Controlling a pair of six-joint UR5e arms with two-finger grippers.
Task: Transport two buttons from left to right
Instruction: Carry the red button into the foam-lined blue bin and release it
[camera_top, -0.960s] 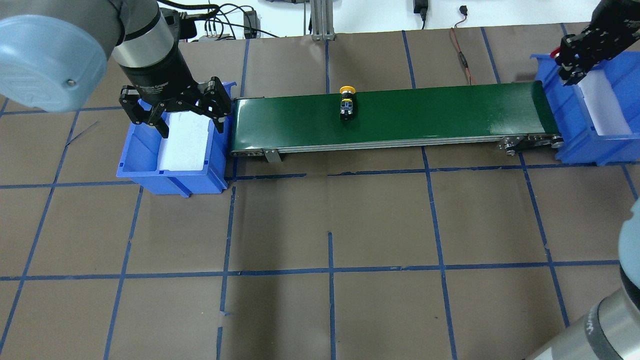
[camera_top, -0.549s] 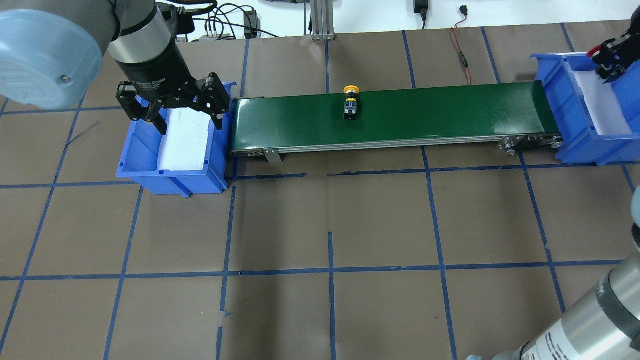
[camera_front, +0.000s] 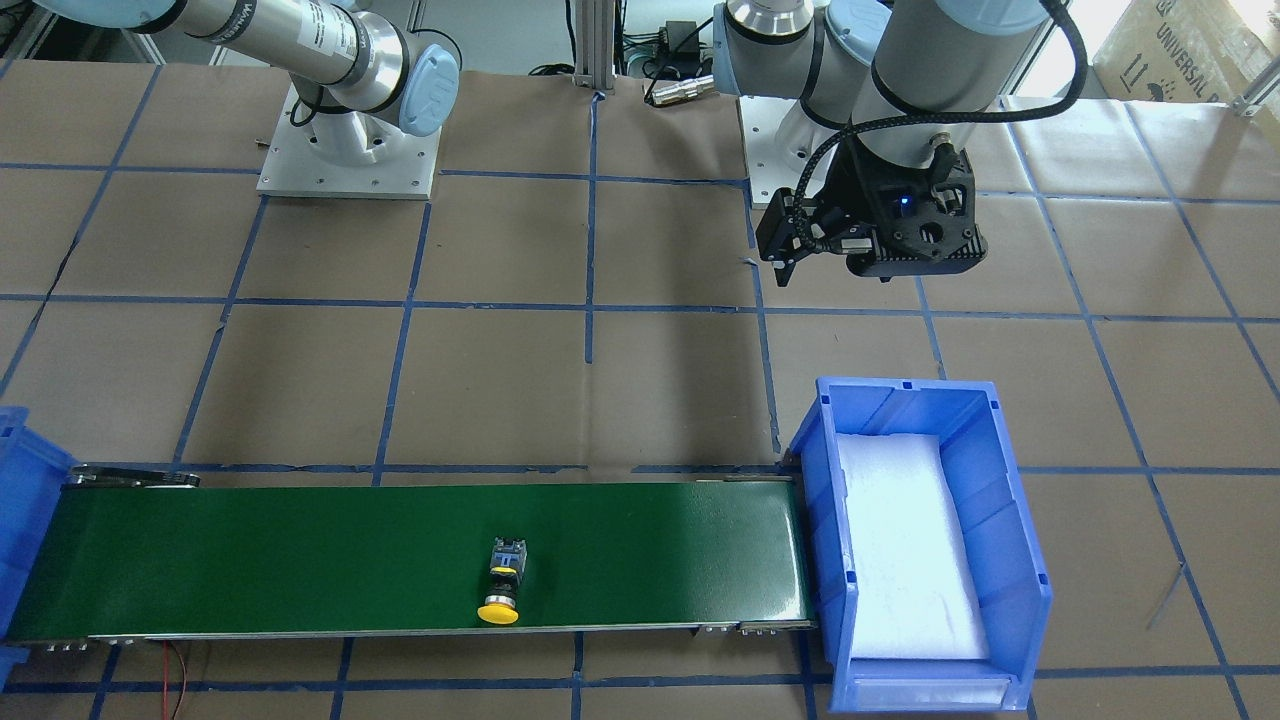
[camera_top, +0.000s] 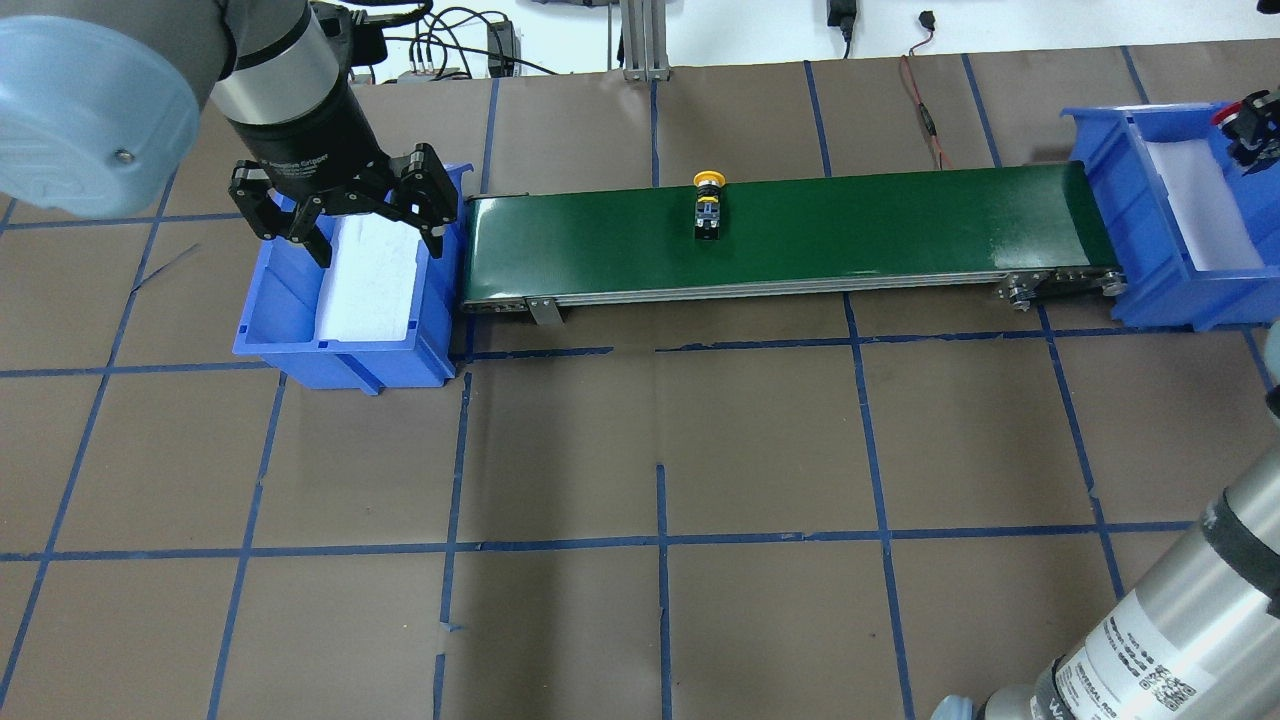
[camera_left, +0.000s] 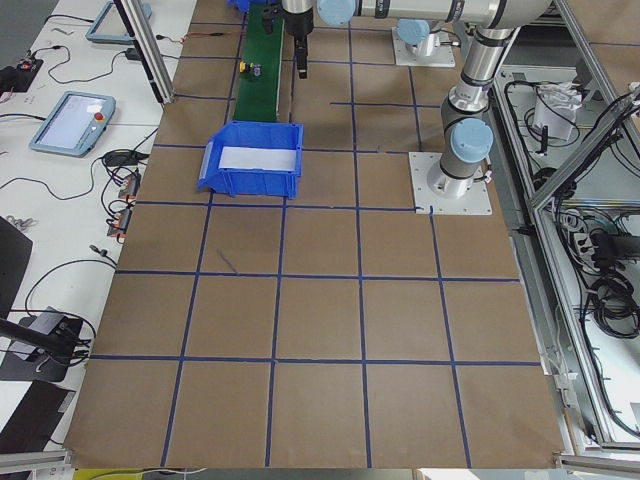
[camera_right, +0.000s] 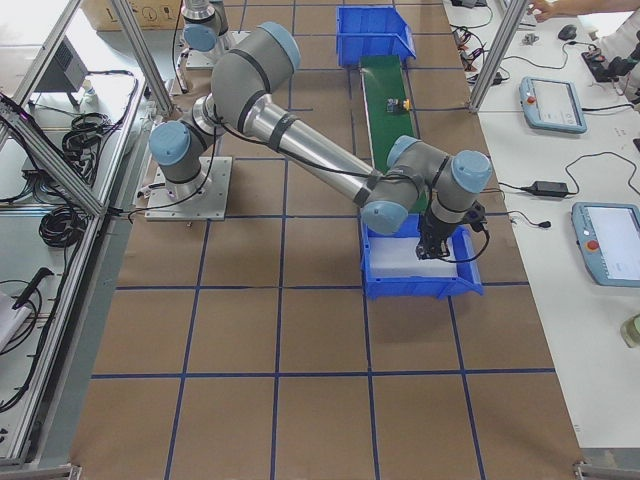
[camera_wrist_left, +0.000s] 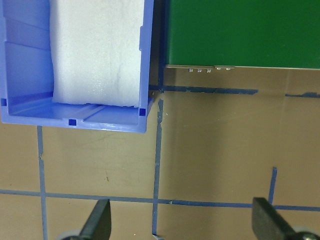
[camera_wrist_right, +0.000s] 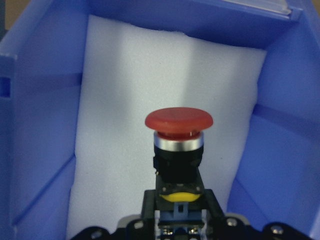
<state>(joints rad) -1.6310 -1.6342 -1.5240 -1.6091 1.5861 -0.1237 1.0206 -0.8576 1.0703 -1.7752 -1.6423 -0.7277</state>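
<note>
The yellow-capped button (camera_top: 708, 205) lies on its side on the green conveyor belt (camera_top: 880, 225), near the middle; it also shows in the front-facing view (camera_front: 500, 585). My right gripper (camera_top: 1256, 138) is shut on the red mushroom-capped button (camera_wrist_right: 179, 131) by its black body and holds it over the white foam of the right blue bin (camera_top: 1105, 150). My left gripper (camera_top: 340, 215) is open and empty above the table beside the left blue bin (camera_top: 275, 310); its fingertips (camera_wrist_left: 97, 222) show spread wide in the left wrist view.
The left bin (camera_front: 1015, 520) holds only white foam and stands against the belt's left end. The right bin (camera_right: 400, 285) stands at the belt's other end. Brown paper with blue tape lines covers the table (camera_top: 660, 450).
My right gripper has carried the red button further right over the right bin. The yellow button has ridden slightly right along the belt. My left gripper has shifted slightly.
</note>
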